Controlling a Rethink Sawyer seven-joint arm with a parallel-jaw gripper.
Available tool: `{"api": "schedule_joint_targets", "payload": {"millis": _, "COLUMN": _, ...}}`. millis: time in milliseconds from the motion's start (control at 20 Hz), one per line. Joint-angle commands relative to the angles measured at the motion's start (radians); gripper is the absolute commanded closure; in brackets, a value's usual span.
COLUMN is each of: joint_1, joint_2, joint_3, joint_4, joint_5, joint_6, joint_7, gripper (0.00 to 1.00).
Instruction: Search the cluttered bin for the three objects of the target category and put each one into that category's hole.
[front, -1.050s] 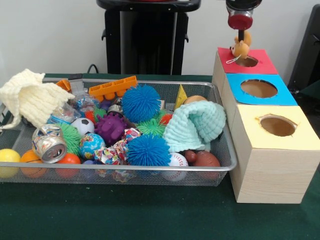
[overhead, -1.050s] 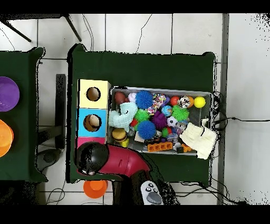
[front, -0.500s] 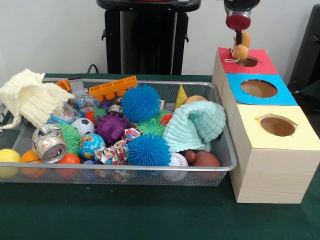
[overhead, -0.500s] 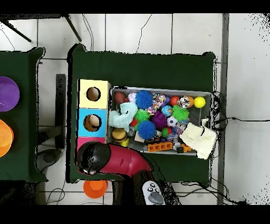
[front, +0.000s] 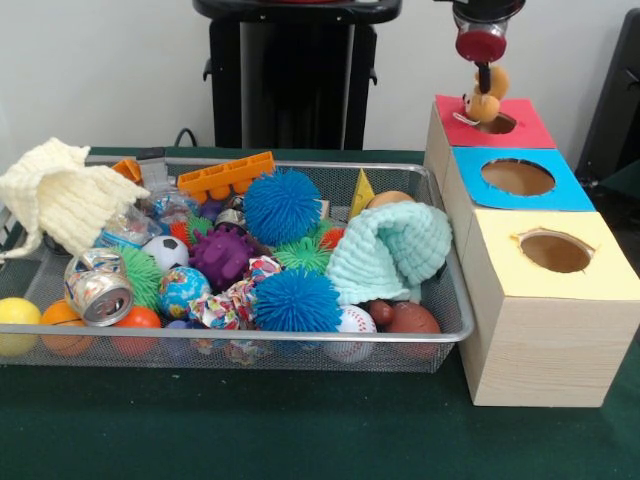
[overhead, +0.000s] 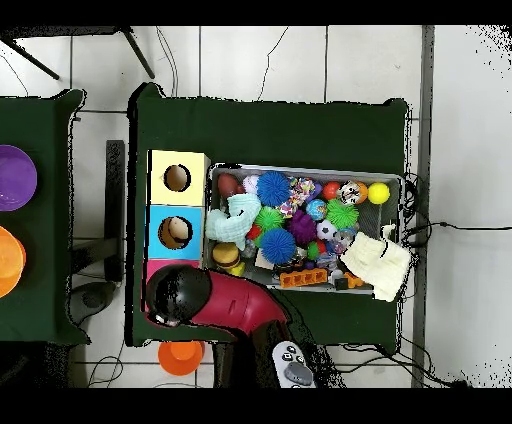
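My gripper (front: 484, 78) hangs over the red-topped box (front: 530, 125) at the far right, shut on a small yellow-orange plush toy (front: 481, 103). The toy dangles at the left rim of the red hole (front: 497, 123). In the overhead view the red arm (overhead: 225, 305) covers the red box (overhead: 160, 264) and hides the gripper. The wire bin (front: 300, 338) holds mixed toys: two blue spiky balls (front: 283, 206), a purple spiky ball (front: 222, 255), a baseball (front: 352, 325), a brown football (front: 412, 320) and a crushed can (front: 98, 288).
A blue-topped box (front: 565, 185) and a yellow-topped box (front: 600, 280) stand in a row with the red one, right of the bin. A mint cloth (front: 395, 250) drapes the bin's right end; a cream knitted cloth (front: 60, 195) hangs over its left rim.
The plush toy has sunk slightly toward the red hole's left rim, still in the gripper. The arm has shifted a little over the red box. Bin contents are unchanged.
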Motion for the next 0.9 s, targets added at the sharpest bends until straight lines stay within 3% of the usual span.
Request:
{"api": "schedule_joint_targets", "payload": {"millis": 50, "joint_1": -0.072, "joint_2": -0.012, "joint_3": 0.131, "joint_4": 0.074, "joint_5": 0.086, "joint_6": -0.212, "joint_7": 0.210, "gripper": 0.00}}
{"api": "schedule_joint_targets", "payload": {"millis": 150, "joint_1": -0.112, "joint_2": -0.030, "joint_3": 0.186, "joint_4": 0.100, "joint_5": 0.102, "joint_6": -0.281, "joint_7": 0.186, "gripper": 0.00}}
{"api": "schedule_joint_targets", "payload": {"millis": 350, "joint_1": -0.122, "joint_2": -0.044, "joint_3": 0.186, "joint_4": 0.066, "joint_5": 0.026, "joint_6": -0.330, "joint_7": 0.206, "gripper": 0.00}}
{"api": "schedule_joint_targets", "payload": {"millis": 800, "joint_1": 0.011, "joint_2": -0.047, "joint_3": -0.019, "joint_4": -0.095, "joint_5": -0.102, "joint_6": -0.155, "joint_7": 0.261, "gripper": 0.00}}
{"api": "schedule_joint_targets", "payload": {"millis": 900, "joint_1": 0.019, "joint_2": -0.049, "joint_3": -0.039, "joint_4": -0.126, "joint_5": -0.084, "joint_6": -0.186, "joint_7": 0.293, "gripper": 0.00}}
